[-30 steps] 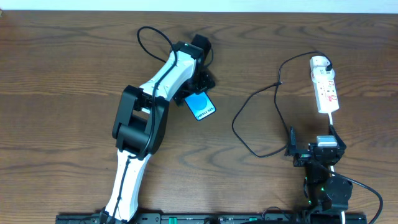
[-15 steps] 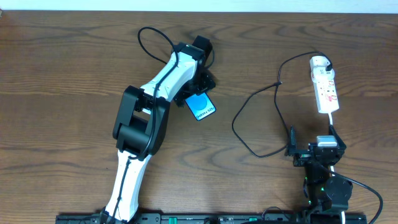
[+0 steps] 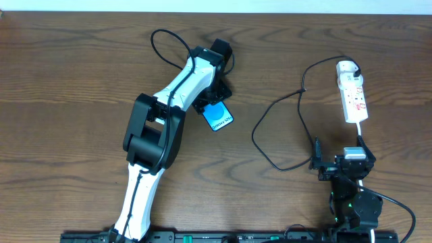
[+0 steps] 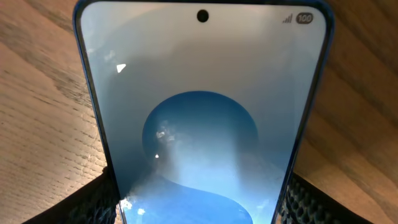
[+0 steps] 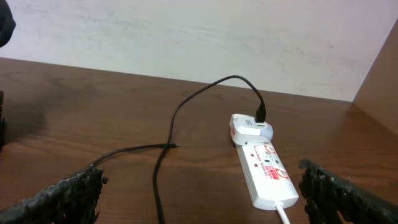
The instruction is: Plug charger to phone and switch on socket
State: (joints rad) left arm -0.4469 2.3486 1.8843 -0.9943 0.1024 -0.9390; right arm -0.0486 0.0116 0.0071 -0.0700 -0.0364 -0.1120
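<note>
left gripper (image 4: 199, 183): closed on the phone (image 3: 219, 117), with its mesh pads (image 4: 93, 199) against both long edges.
phone: at the upper centre of the table (image 3: 67, 81), screen up, partly under the left wrist and well apart from the charger (image 3: 254, 132).
right gripper (image 5: 199, 168): spread wide and holding nothing, low on the right near the front edge.
socket (image 3: 352, 93): far right, lying lengthwise toward the back edge, just beyond the right gripper.
charger: plugged in at the socket's rounded far end; the cable loops out leftward, then runs back beside the right gripper.
open room: broad wood left of the left arm, and between the phone and the cable loop.
left wrist only: the screen's camera hole and a "100" mark.
right wrist only: a pale wall (image 5: 186, 37) behind the back edge, and a thin cable end lying against the cable's own run.
overhead only: the white band at the phone's near end.
</note>
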